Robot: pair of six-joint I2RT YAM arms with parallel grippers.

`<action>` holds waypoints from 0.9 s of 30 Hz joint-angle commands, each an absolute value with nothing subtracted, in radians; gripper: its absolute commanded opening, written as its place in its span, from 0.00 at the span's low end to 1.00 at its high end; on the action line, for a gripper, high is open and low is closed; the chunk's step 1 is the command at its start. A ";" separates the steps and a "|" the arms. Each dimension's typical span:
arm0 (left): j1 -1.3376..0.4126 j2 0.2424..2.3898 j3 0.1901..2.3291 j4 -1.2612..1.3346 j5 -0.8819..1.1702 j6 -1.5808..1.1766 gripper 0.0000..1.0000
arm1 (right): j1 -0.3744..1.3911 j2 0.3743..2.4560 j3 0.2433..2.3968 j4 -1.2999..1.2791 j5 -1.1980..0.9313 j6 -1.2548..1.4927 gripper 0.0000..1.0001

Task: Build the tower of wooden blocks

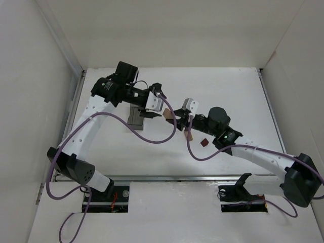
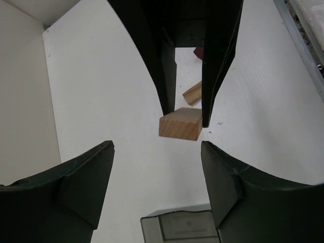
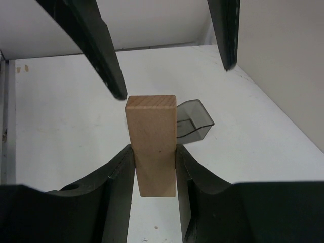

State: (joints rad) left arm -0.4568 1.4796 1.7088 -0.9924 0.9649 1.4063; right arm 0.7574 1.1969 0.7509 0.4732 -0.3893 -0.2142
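My right gripper (image 3: 154,152) is shut on a light tan wooden block (image 3: 152,147) and holds it upright above the table; the block also shows in the left wrist view (image 2: 179,125) between the right gripper's fingers. My left gripper (image 2: 157,145) is open and empty, facing the held block from close by. In the top view the left gripper (image 1: 152,113) and the right gripper (image 1: 171,117) nearly meet at mid-table. A second tan block (image 1: 189,135) and a dark reddish-brown block (image 1: 204,143) lie loose on the table under the right arm. No stack is standing.
A dark translucent rectangular bin (image 1: 135,119) sits on the table under the left gripper, and it also shows in the right wrist view (image 3: 195,120). White walls enclose the table (image 1: 238,101) on the left, back and right. Purple cables hang off both arms.
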 commanded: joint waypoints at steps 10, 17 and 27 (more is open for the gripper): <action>-0.548 1.506 1.706 -0.986 0.933 1.359 0.46 | 0.753 1.166 0.755 0.566 -0.413 -0.233 0.00; -0.557 1.506 1.706 -0.960 0.914 1.280 0.07 | 0.753 1.166 0.755 0.566 -0.413 -0.223 0.00; -0.594 1.601 1.570 -0.664 0.523 0.836 0.00 | 0.744 1.045 0.825 0.120 -0.049 -0.107 1.00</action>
State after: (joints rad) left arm -0.6098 1.5715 1.6371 -0.7803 0.6662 0.9817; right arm 0.7483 1.1351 0.7826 0.2668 -0.2020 -0.1574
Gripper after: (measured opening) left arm 0.326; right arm 0.997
